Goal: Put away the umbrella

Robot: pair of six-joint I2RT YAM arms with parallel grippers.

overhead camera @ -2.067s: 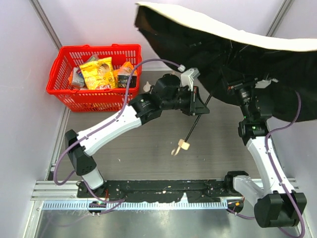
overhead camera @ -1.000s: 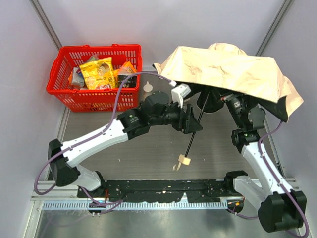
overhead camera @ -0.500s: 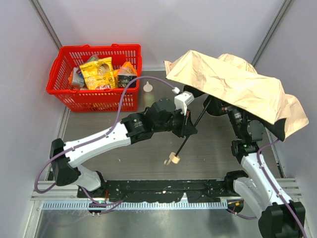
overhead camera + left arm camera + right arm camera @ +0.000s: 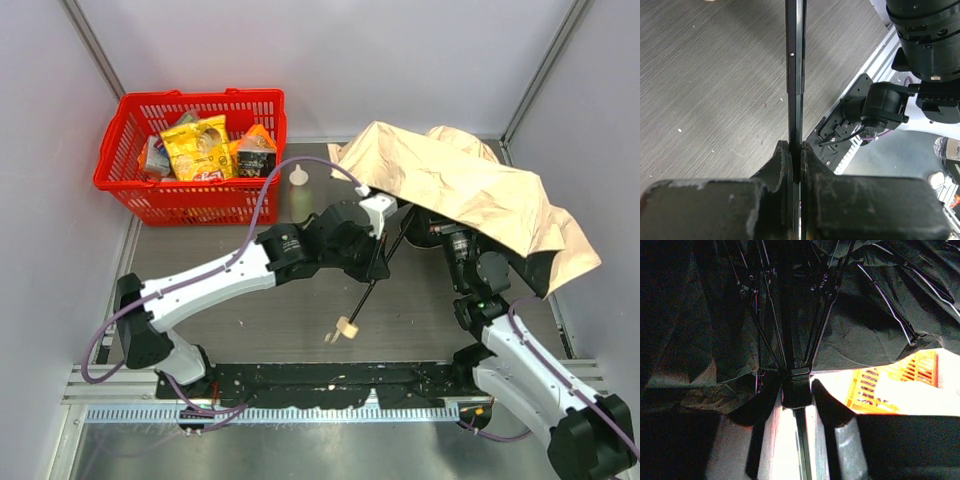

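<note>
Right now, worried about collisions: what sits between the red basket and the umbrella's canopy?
One small pale bottle stands between the red basket and the umbrella; the top external view shows it.

A red plastic basket point(image 4: 190, 205) is sitting at the far left of the grey counter point(image 4: 260, 320), close against the left wall point(image 4: 50, 150). It is holding snack packets. A yellow one point(image 4: 200, 145) is lying on top in the middle, an orange one point(image 4: 258, 135) is leaning at the right end, and a darker one point(image 4: 153, 155) is tucked in at the left. Just beside the basket's right end, a small pale bottle point(image 4: 298, 176) is standing upright. A ridged metal rail point(image 4: 300, 412) is running along the near edge.
</note>
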